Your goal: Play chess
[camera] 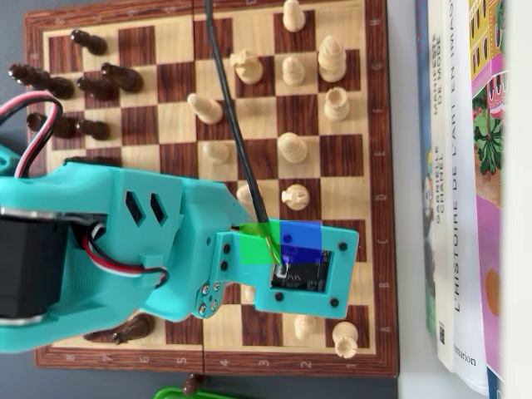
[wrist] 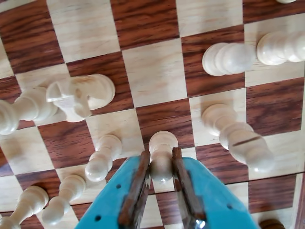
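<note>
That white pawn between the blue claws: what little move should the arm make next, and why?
Probably a small straight move down, to set the pawn on the board. In the wrist view the gripper has a finger on each side of the white pawn, seemingly touching it. Other white pieces such as the neighbouring pawn stand close, so sliding sideways might knock them over on the chessboard.

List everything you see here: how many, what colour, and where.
board: one, brown and cream squares, under everything
white pieces: about a dozen visible, cream, mostly on the right half in the overhead view
dark pieces: at least seven, dark brown, left side
books: several, white and multicoloured, right of the board
cable: one, black, running across the board
green thing: one, bottom edge, mostly cut off
arm: one, teal, over the lower left
tool: one, teal, closed on a white pawn
</note>
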Robot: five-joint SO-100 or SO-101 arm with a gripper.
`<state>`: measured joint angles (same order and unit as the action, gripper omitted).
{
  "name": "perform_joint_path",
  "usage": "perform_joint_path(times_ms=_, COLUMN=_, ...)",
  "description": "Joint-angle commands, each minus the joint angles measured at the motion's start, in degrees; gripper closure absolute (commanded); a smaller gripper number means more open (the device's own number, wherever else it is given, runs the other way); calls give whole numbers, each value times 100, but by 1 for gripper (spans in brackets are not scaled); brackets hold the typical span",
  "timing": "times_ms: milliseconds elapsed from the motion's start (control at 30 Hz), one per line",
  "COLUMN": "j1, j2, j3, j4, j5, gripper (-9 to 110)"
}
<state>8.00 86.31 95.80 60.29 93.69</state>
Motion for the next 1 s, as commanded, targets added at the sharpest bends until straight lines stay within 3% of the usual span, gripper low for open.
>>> perform_joint_path(times_ms=0, j1=105, j2=281, j3=0, j4=-229, j5=-26, gripper=97)
perform_joint_path(times_ms=967, j1=114, j2=-114, j3=-44, j4=-237, j5=-18, gripper=96)
